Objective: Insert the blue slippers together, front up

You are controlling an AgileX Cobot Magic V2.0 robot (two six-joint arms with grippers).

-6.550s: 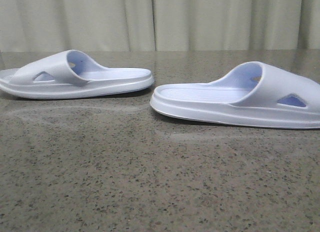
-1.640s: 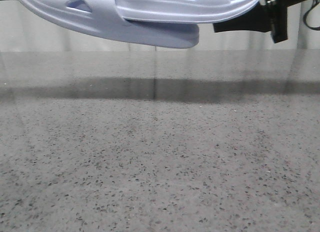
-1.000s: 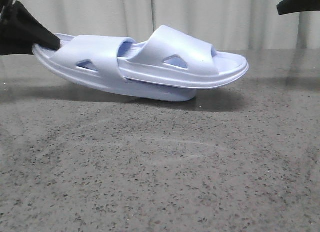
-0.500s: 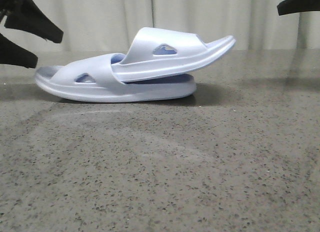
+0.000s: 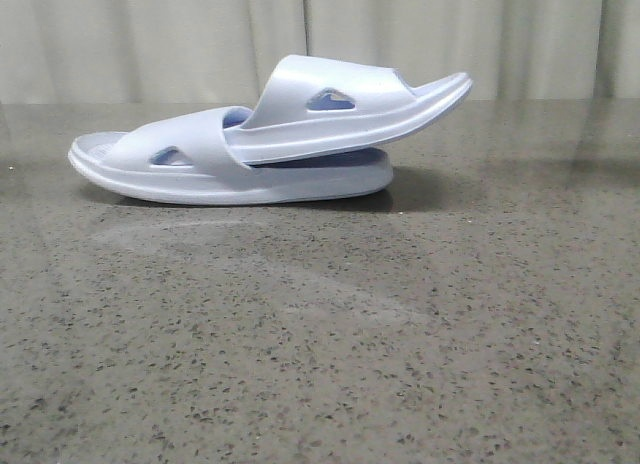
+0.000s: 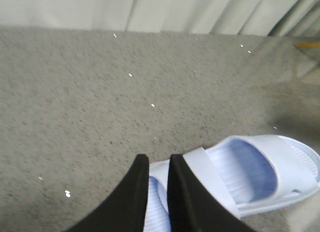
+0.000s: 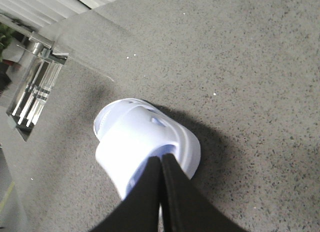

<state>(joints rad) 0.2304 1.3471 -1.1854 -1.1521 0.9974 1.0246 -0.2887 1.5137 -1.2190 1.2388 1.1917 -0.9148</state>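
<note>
The two blue slippers lie nested on the table in the front view. The lower slipper [image 5: 190, 169] lies flat. The upper slipper [image 5: 340, 109] is pushed under the lower one's strap, and its free end points up and to the right. Neither gripper shows in the front view. In the left wrist view my left gripper [image 6: 156, 159] has a narrow gap between its black fingers, is empty, and hangs above the slippers [image 6: 260, 167]. In the right wrist view my right gripper [image 7: 161, 157] is shut and empty above the slippers [image 7: 135, 142].
The table [image 5: 320, 334] is speckled grey stone. A pale curtain [image 5: 400, 34] hangs behind its far edge. The right wrist view shows a metal and glass frame [image 7: 35, 82] beyond the table's edge.
One second ago the left gripper held the nested pair just above the table. The pair now rests there, unmoved for half a second. Both grippers have left the front view.
</note>
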